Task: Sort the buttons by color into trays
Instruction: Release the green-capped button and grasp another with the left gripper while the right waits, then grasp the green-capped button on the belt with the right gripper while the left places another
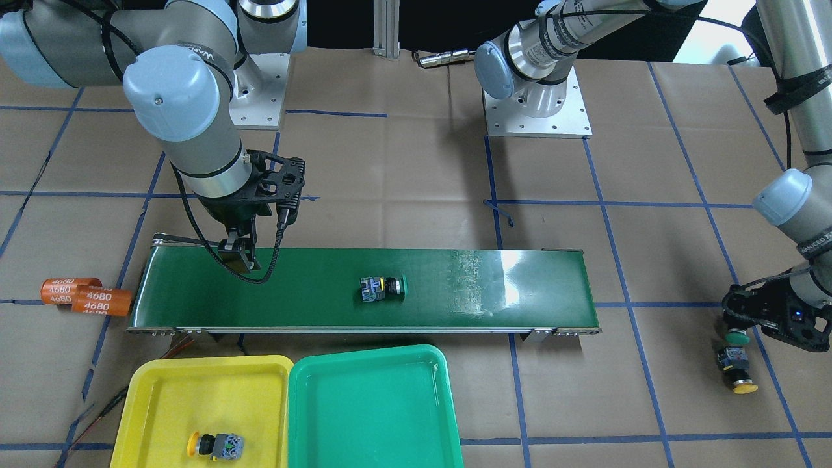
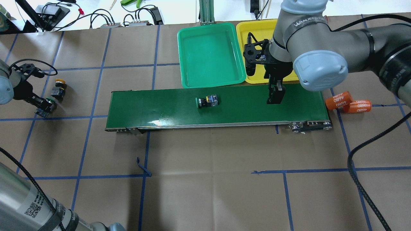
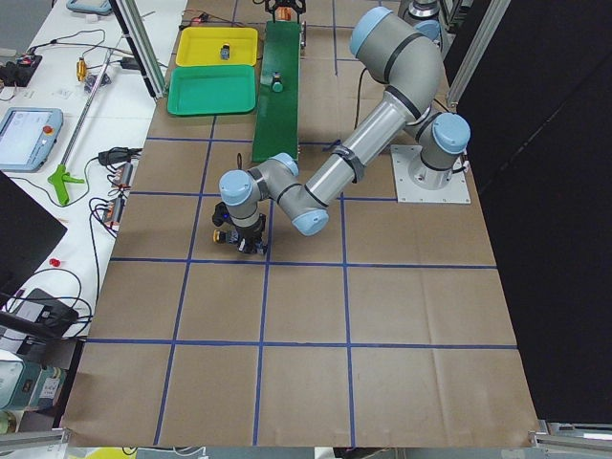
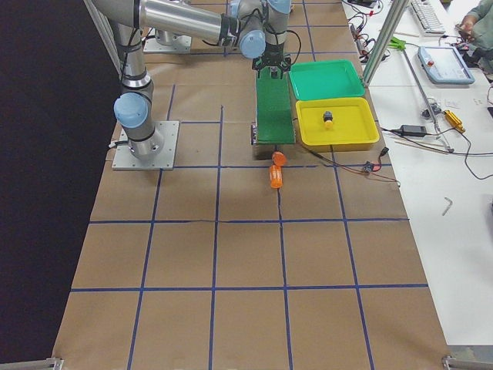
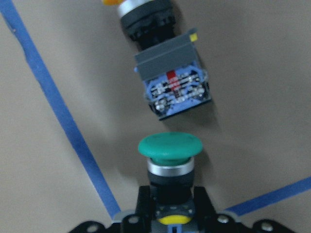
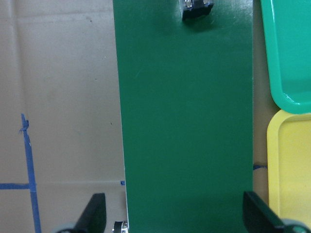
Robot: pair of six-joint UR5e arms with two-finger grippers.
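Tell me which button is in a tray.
The yellow button in the yellow tray. Others: belt button, green; held button, green, in left gripper; table button, yellow.

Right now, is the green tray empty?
Empty. The green tray shows only its bare floor; the one sorted button lies in the yellow tray.
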